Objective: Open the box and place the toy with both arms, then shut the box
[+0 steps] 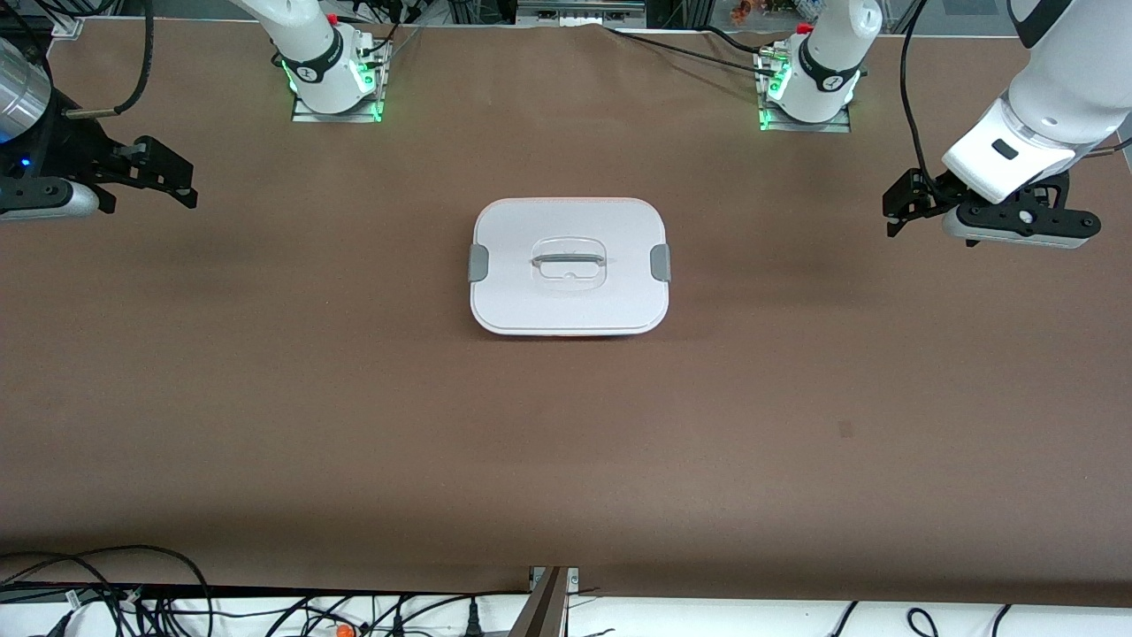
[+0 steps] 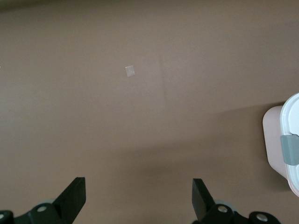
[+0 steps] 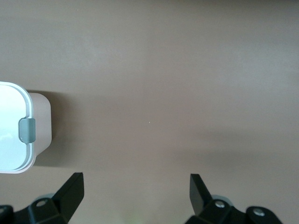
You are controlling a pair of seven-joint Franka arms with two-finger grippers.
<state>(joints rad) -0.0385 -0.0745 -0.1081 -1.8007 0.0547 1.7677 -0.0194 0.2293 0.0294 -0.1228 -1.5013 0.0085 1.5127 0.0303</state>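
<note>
The box sits in the middle of the brown table with its white lid on, a grey clip at each end and a clear handle on top. Its pinkish wall shows in the left wrist view and the right wrist view. My left gripper is open and empty, over bare table toward the left arm's end. My right gripper is open and empty, over bare table toward the right arm's end. The toy is out of view.
The arm bases stand along the table's edge farthest from the front camera. A small pale mark lies on the table. Cables hang past the edge nearest the front camera.
</note>
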